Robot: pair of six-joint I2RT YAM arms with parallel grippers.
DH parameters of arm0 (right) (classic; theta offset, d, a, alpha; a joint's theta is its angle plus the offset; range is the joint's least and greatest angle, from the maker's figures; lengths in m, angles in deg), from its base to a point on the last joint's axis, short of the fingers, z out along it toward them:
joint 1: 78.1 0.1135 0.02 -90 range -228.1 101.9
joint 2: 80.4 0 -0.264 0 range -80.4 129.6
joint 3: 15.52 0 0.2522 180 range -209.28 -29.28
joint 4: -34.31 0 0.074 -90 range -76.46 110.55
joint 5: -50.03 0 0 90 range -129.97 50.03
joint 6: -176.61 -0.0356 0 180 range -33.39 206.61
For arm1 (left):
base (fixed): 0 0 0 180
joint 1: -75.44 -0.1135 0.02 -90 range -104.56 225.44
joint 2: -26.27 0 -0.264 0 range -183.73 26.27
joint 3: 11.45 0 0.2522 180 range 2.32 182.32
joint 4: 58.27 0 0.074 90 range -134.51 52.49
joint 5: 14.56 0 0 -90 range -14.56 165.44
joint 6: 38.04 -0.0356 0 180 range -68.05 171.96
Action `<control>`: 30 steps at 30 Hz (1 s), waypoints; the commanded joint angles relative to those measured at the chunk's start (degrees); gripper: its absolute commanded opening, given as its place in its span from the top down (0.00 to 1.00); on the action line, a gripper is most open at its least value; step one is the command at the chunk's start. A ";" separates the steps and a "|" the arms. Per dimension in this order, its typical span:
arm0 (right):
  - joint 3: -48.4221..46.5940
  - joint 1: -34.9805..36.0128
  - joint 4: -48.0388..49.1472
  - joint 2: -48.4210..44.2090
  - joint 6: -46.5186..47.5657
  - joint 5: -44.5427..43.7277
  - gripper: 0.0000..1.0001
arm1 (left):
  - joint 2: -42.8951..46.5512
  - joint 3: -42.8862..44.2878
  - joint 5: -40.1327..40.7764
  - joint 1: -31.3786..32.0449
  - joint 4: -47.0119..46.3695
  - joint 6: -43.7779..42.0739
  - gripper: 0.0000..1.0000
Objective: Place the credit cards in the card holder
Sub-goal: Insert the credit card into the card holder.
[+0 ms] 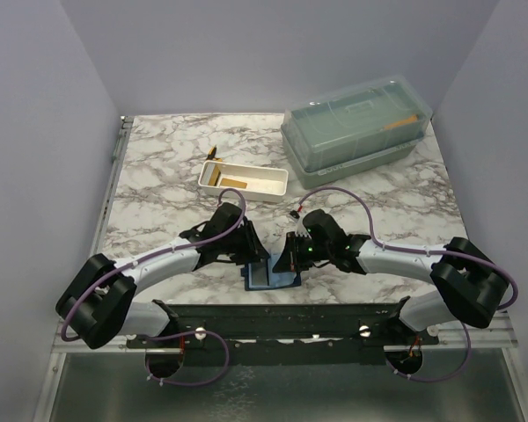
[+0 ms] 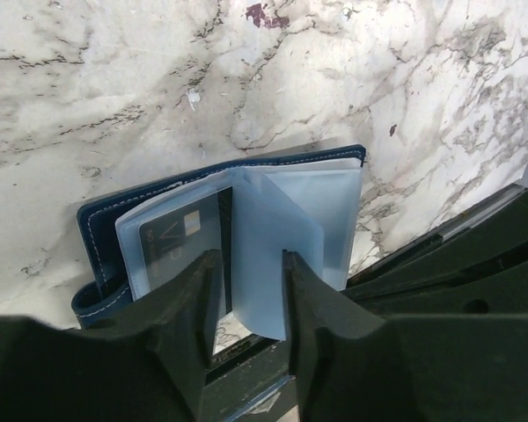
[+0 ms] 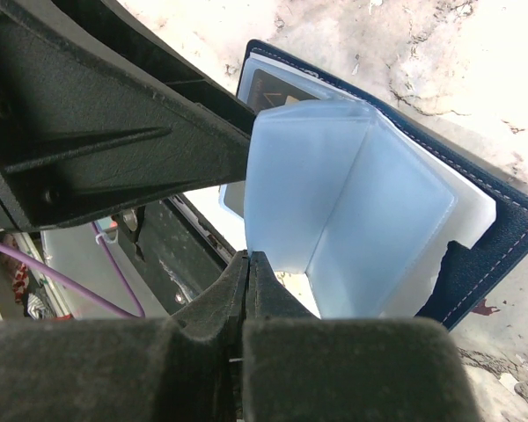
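The card holder, a navy bifold wallet, lies open at the table's near edge between both grippers. Its pale blue pocket leaves stand up in a V. A dark credit card sits inside the left pocket, and its corner shows in the right wrist view. My left gripper is open, its jaws on either side of one upright leaf. My right gripper is shut, its tips against that leaf's lower edge. Whether they pinch it is unclear. An orange-tan credit card lies in the white tray.
The long white tray stands behind the grippers, with a small yellow-and-dark thing just beyond it. A large translucent green lidded box fills the back right. The dark metal rail runs along the near edge under the wallet.
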 commanded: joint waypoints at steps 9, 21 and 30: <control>0.62 -0.03 -0.13 0.20 0.32 0.85 1.00 | 5.04 -2.15 -1.31 0.09 -1.07 0.58 0.43; 0.83 -0.03 0.02 -0.02 0.06 0.76 1.00 | 3.55 -2.44 -0.88 0.34 -1.17 0.57 0.55; 0.92 -0.03 0.48 0.39 -0.03 1.17 1.00 | 1.17 -1.75 -1.07 1.11 -2.94 0.16 0.50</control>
